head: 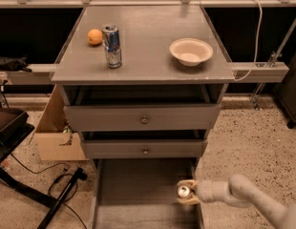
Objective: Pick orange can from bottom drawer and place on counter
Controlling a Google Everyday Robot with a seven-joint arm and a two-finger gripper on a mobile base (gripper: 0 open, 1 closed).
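Jaws of gripper point(185, 192) clamped on orange can point(183, 191) | low at right side of bottom drawer point(138, 187) | tabletop point(148, 25) carries blue can point(112, 46), orange fruit point(95, 36), bowl point(191, 51)

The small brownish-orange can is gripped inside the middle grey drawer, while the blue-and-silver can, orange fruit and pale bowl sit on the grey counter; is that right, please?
Not quite: the camera view shows the gripper shut on the small brownish-orange can in the long grey bottom drawer, not the middle one. The rest holds.
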